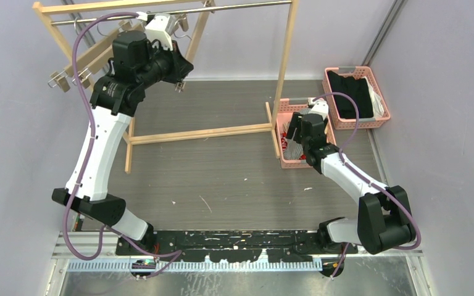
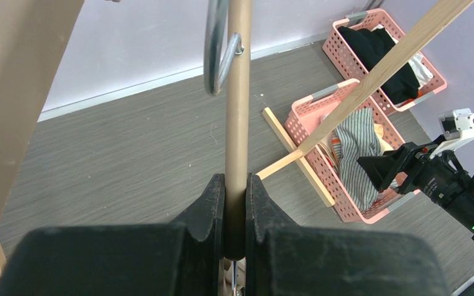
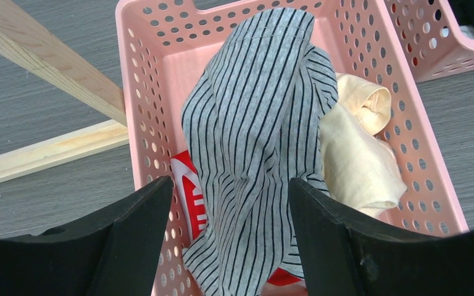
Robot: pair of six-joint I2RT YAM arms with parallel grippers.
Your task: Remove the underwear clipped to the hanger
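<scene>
The grey-and-white striped underwear [image 3: 253, 123] lies on top in a pink basket [image 3: 142, 92], with the beige pair [image 3: 358, 160] to its right and the red pair with white waistband [image 3: 191, 191] under its left edge. My right gripper [image 3: 231, 191] is open and empty, its fingers apart on either side of the striped pair just above it; it also shows in the top view [image 1: 293, 132]. My left gripper [image 2: 235, 203] is shut on the tan wooden bar of a hanger [image 2: 237, 123] with a metal hook [image 2: 216, 49], up at the rack [image 1: 182, 73]. No underwear shows on that hanger.
The wooden rack [image 1: 287, 61] with a metal rail [image 1: 241, 7] stands at the back; more wooden hangers [image 1: 77, 68] hang at its left. A second pink basket [image 1: 376, 83] with black clothes stands at the far right. The rack's base bar [image 1: 197, 132] runs beside the underwear basket [image 1: 284, 105].
</scene>
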